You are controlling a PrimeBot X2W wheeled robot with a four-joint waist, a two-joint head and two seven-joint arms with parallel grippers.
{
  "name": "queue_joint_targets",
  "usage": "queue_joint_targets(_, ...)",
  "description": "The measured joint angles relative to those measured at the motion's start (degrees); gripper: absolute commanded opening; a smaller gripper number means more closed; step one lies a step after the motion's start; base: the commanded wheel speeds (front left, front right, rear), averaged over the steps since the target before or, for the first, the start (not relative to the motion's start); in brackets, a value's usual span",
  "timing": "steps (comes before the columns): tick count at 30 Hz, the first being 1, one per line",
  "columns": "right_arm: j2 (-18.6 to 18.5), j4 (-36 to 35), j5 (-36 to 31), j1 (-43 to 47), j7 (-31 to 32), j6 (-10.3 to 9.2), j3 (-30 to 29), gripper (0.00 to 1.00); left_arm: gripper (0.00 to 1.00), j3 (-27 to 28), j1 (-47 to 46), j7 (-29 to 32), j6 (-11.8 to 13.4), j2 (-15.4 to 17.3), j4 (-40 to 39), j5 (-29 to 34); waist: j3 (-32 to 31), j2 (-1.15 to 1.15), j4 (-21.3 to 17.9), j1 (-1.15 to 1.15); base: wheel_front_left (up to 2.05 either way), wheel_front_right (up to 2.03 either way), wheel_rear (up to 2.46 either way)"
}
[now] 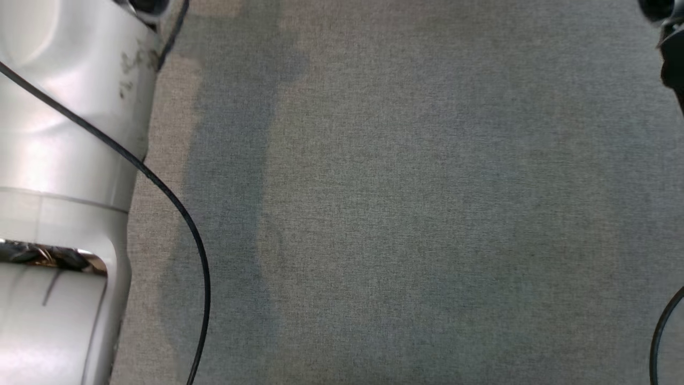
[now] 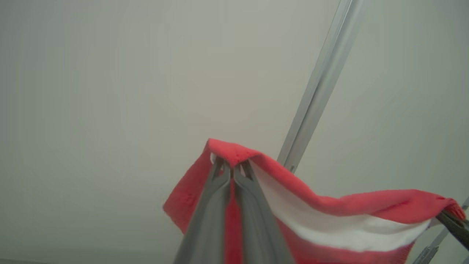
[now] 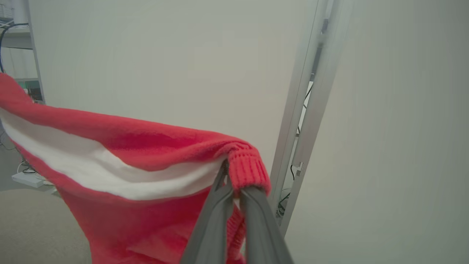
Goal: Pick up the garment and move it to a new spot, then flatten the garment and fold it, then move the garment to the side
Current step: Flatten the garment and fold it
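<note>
The garment (image 2: 329, 212) is a red knit with a white stripe, hanging in the air stretched between both grippers. In the left wrist view my left gripper (image 2: 231, 169) is shut on one red corner, and the other arm's dark fingertips (image 2: 452, 223) pinch the far corner at the right edge. In the right wrist view my right gripper (image 3: 233, 187) is shut on the ribbed red edge of the garment (image 3: 121, 161), which sags away to the left. In the head view the pale left forearm (image 1: 59, 176) fills the left side.
A grey fabric table top (image 1: 427, 214) lies below in the head view, crossed by a black cable (image 1: 176, 214) on the left. A pale wall (image 3: 165, 55) and a metal frame post (image 3: 307, 121) stand behind. A shelf with cables (image 3: 18, 55) shows at far left.
</note>
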Motion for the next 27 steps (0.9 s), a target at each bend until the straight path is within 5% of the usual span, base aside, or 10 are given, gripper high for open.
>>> queue_joint_targets(8, 0.6, 3.4, 5.5, 5.8, 0.0, 0.0, 4.9, 0.0, 0.0, -6.8, 6.3, 0.0, -0.2, -0.1, 4.2, -2.7, 1.2, 0.0, 0.4, 0.0, 0.0, 0.0, 0.0)
queue_joint_targets(19, -4.3, -0.1, 30.6, 15.8, 5.9, -0.01, 23.8, 0.0, 0.0, -13.6, 16.6, 0.0, -0.4, -0.1, 9.6, -6.7, -3.7, 0.0, 0.2, 0.0, 0.0, 0.0, 0.0)
queue_joint_targets(27, -9.0, -7.7, 47.0, 21.2, 11.6, -0.01, 30.8, 0.0, 0.0, -16.7, 23.3, 0.0, -0.4, -0.2, 10.8, -11.5, -8.5, 0.0, 0.2, 0.0, 0.0, 0.0, 0.0)
